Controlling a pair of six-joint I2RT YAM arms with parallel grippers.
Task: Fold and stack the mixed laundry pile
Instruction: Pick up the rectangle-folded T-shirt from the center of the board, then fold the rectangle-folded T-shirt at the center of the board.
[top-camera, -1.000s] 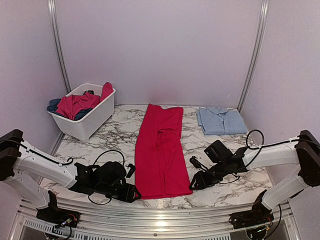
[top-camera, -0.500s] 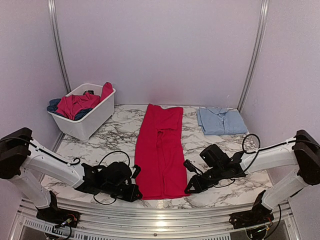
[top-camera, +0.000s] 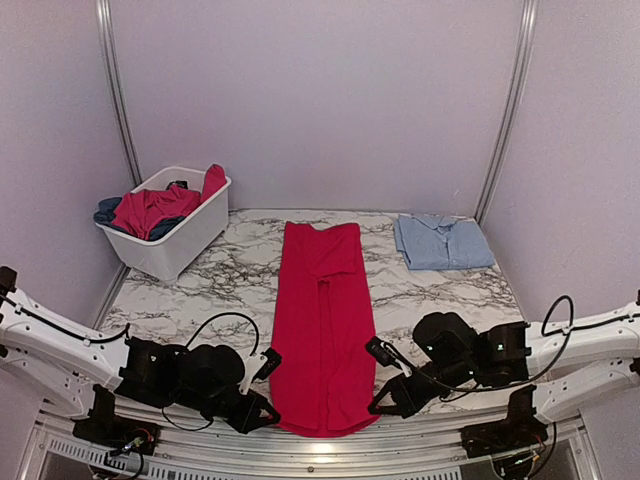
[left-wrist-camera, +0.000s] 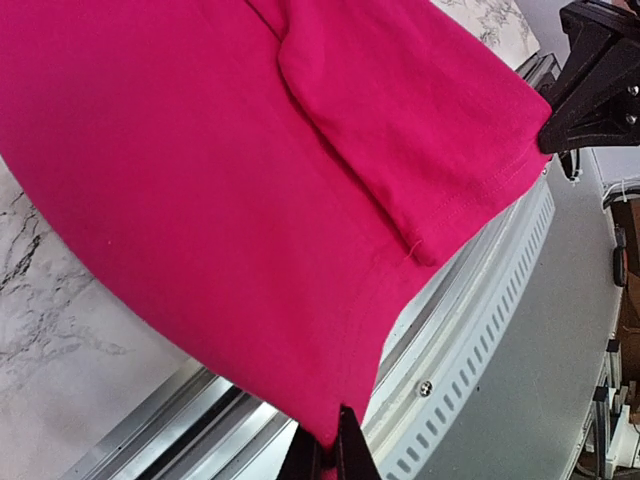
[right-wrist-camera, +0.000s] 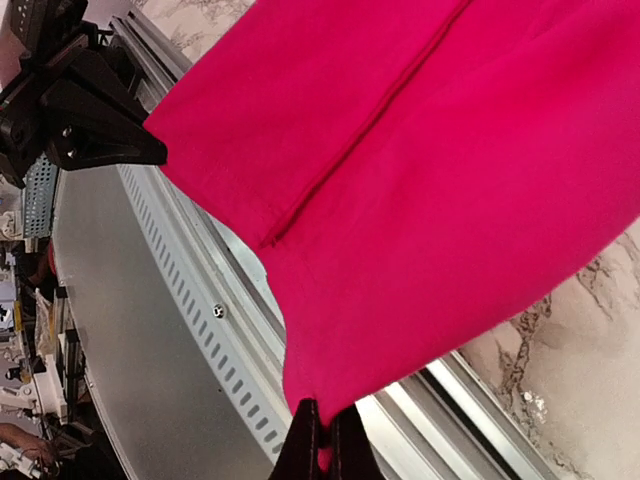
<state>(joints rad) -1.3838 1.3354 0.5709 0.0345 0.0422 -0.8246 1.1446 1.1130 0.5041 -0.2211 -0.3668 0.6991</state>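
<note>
Dragged toward the table's (top-camera: 440, 300) near edge, the red garment (top-camera: 322, 320) now overhangs it. Left gripper (top-camera: 270, 420) and right gripper (top-camera: 379, 405) each pinch 1 hem corner, perhaps several layers; corner tips are hidden.

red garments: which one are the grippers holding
The long red garment stretched along mid-table, its near corners pinched by the left gripper and right gripper. The other red garment lies crumpled in the basket.
</note>
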